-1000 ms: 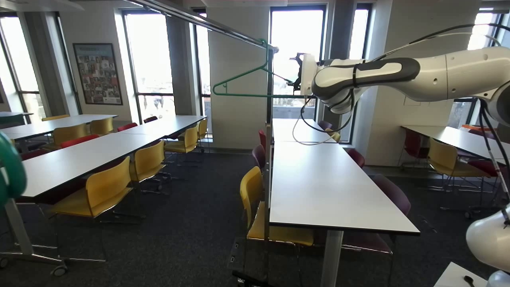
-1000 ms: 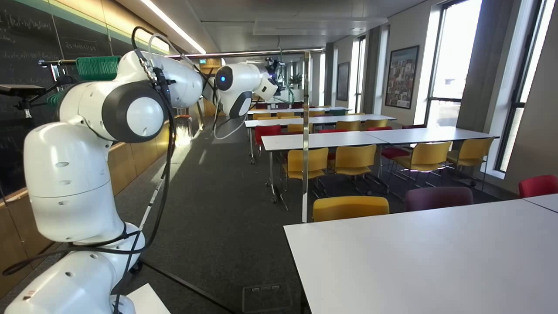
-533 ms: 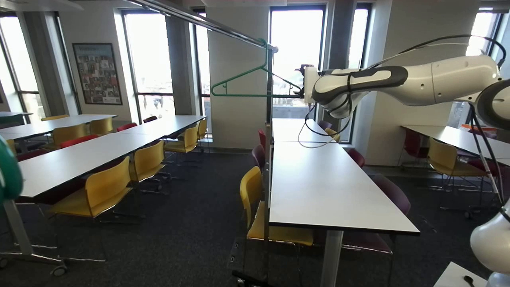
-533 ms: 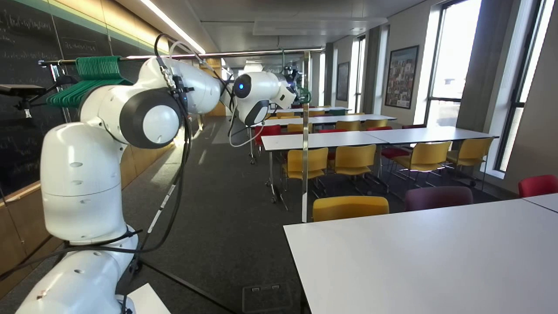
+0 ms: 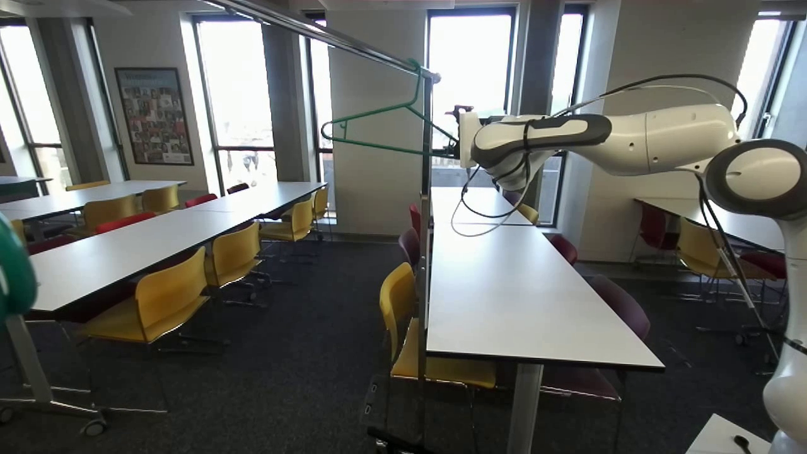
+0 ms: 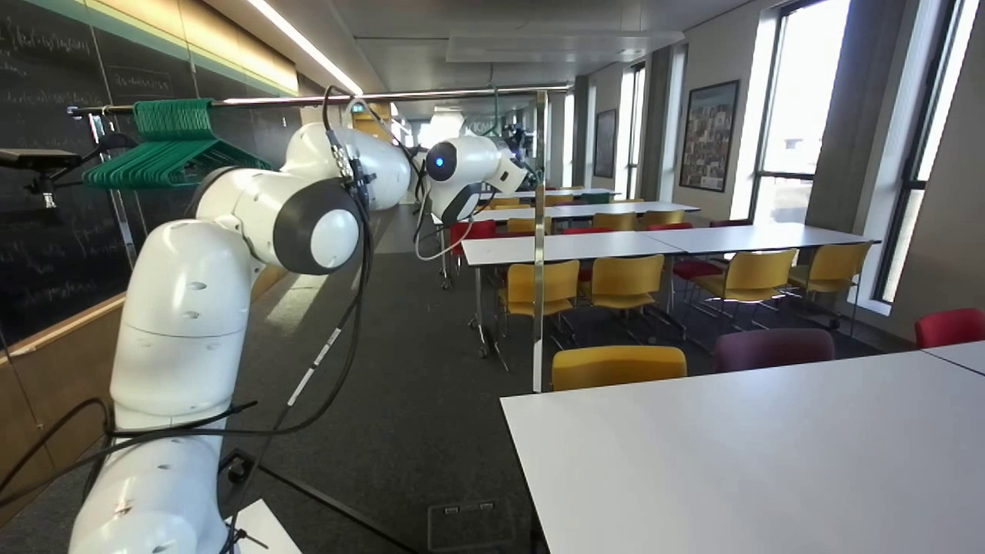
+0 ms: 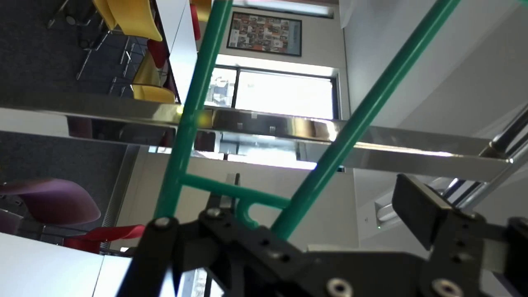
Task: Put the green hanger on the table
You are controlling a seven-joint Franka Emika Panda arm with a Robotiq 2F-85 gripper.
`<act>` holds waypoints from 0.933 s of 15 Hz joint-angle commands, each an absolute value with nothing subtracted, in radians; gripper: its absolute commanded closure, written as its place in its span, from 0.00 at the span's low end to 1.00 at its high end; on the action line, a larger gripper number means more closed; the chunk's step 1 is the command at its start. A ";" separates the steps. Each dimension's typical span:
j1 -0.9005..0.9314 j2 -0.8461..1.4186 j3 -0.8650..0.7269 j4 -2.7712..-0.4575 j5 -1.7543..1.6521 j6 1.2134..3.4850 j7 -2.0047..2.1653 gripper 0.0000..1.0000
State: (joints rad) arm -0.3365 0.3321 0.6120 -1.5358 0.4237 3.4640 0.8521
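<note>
With windows (image 5: 236, 82) behind, a white table (image 5: 504, 290) lower down and jaws spread wide at one end of the green hanger (image 5: 378, 147) hooked on the rail (image 5: 378, 55), pinch there: likely light, stiff, slippery.

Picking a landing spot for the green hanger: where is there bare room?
The table shows a bare patch between the near yellow chair and the purple chair opposite. Crowded: around the rack post, with the gripper and green hanger close by, and at the other end of the rail, where more hangers bunch.
</note>
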 commanded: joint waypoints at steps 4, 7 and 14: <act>-0.154 0.458 0.487 -1.334 0.383 3.464 0.823 0.25; -0.110 0.488 0.449 -1.296 0.366 3.464 0.827 0.42; -0.039 0.417 0.355 -1.360 0.384 3.464 0.826 0.93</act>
State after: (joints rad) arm -0.0733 0.4755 0.3977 -1.3340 0.3717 3.4640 0.8464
